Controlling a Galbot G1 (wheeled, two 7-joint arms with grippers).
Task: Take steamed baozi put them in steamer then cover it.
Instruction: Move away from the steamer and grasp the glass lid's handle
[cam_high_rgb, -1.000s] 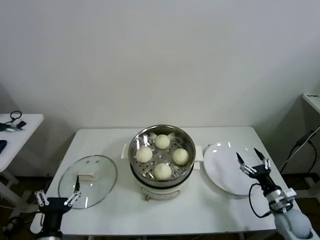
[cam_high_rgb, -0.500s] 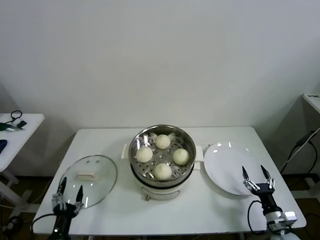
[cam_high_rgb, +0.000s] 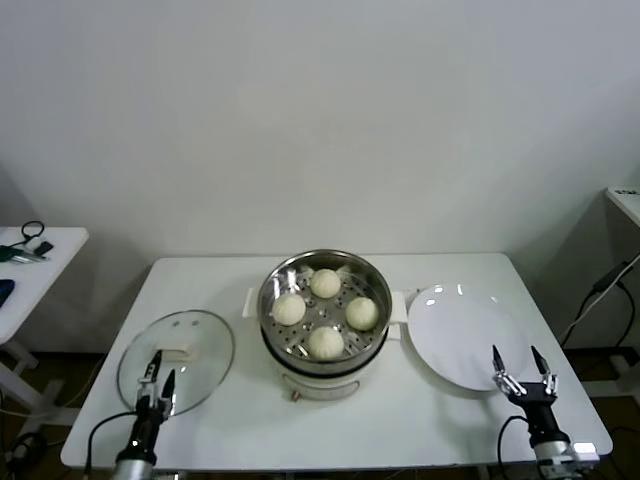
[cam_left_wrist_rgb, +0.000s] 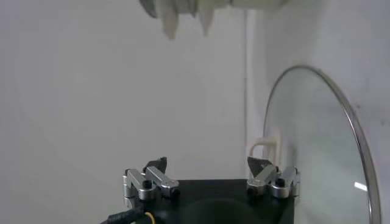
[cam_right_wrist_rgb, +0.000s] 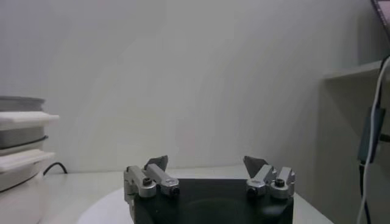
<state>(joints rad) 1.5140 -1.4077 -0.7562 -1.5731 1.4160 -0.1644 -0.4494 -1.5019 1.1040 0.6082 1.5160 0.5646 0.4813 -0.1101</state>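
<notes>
All four baozi (cam_high_rgb: 325, 312) sit in the steamer (cam_high_rgb: 323, 355). Left gripper (cam_high_rgb: 156, 378) is open, fingers over the cover (cam_high_rgb: 176, 362) edge. Right gripper (cam_high_rgb: 520, 371) is open too, plate (cam_high_rgb: 455, 334) just past its fingertips.

A plain pale wall (cam_high_rgb: 320, 120), bare and evenly lit, fills the upper half of the head view behind a white rectangular tabletop (cam_high_rgb: 450, 420). To the left stands a second small white table (cam_high_rgb: 45, 262) carrying black-handled scissors and a few small items too small to tell apart, with darker floor (cam_high_rgb: 25, 400) showing beneath it. At the far right edge the corner of another white surface (cam_high_rgb: 625, 205) juts in, with a dark cable (cam_high_rgb: 600, 290) hanging below it.
</notes>
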